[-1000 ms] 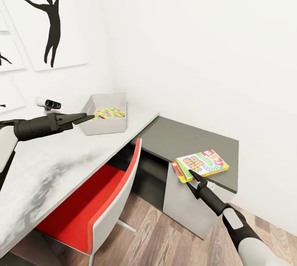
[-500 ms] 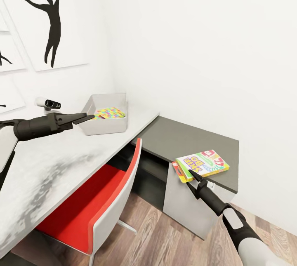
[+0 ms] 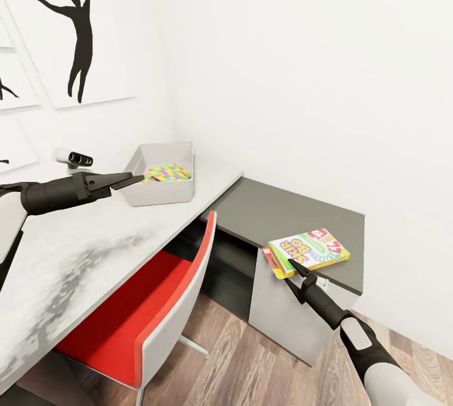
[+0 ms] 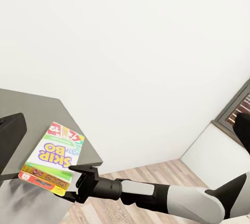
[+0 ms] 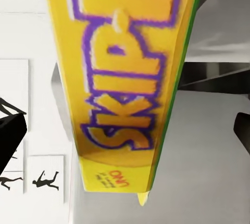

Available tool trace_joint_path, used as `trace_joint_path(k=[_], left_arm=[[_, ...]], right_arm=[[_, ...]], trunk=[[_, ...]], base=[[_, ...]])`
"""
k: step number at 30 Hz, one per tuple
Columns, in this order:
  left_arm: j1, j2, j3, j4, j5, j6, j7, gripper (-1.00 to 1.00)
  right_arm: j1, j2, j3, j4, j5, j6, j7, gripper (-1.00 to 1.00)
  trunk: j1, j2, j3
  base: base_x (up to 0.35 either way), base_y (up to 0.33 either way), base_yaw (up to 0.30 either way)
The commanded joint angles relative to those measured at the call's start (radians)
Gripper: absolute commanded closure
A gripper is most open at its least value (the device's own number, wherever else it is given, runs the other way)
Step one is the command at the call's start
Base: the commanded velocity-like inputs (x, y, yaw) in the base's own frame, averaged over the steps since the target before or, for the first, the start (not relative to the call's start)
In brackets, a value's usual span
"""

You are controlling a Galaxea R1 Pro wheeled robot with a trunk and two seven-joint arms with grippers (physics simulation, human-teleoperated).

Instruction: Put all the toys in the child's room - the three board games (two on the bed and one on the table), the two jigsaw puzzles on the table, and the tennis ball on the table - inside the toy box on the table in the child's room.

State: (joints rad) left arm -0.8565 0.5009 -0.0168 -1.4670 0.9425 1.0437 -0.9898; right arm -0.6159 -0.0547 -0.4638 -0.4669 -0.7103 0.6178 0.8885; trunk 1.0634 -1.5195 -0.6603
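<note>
The green-yellow-red SKIP-BO board game point(image 3: 309, 248) lies on the table's dark grey wing point(image 3: 283, 211), with its near corner hanging over the edge. My right gripper point(image 3: 291, 262) is open at that corner. In the left wrist view it point(image 4: 77, 184) has one finger above and one below the box point(image 4: 54, 156). The box's yellow edge point(image 5: 125, 78) runs between the fingers with gaps on both sides. The grey toy box point(image 3: 160, 193) stands on the light grey table top point(image 3: 75, 255) and holds a jigsaw puzzle point(image 3: 167, 173). My left gripper point(image 3: 139, 178) hovers open just beside its near wall.
A red-seated chair point(image 3: 157, 305) is tucked under the desk between my arms. A small white and black object point(image 3: 74, 157) lies on the desk behind my left arm. A white cabinet point(image 3: 283, 318) supports the wing, above a wooden floor point(image 3: 251, 368). Walls close in behind.
</note>
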Motion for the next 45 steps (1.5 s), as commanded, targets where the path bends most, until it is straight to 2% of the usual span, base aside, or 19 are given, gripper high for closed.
trace_joint_path(k=[1,17,28,45], left_arm=[[-0.001,0.001,-0.001,0.0,0.001,0.003,-0.003,-1.0],[-0.001,0.0,-0.003,0.0,0.001,0.003,-0.003,-1.0],[-0.001,-0.001,-0.003,0.0,0.001,0.003,-0.003,-1.0],[-0.001,-0.001,-0.003,0.0,0.001,0.003,-0.003,-1.0]], right_arm=[[-0.001,0.0,-0.003,0.001,-0.003,0.007,0.001,-1.0],[-0.001,-0.006,-0.003,-0.001,-0.003,0.009,0.006,-1.0],[-0.001,-0.01,-0.002,-0.002,-0.002,0.01,0.076,-1.0],[-0.001,-0.01,-0.002,-0.001,-0.001,0.01,0.081,-1.0]], trunk=[[0.0,0.0,-0.001],[0.0,0.0,-0.001],[0.0,0.0,-0.001],[0.0,0.0,-0.001]], base=[[0.0,0.0,0.0],[0.0,0.0,0.0],[0.0,0.0,0.0],[0.0,0.0,0.0]])
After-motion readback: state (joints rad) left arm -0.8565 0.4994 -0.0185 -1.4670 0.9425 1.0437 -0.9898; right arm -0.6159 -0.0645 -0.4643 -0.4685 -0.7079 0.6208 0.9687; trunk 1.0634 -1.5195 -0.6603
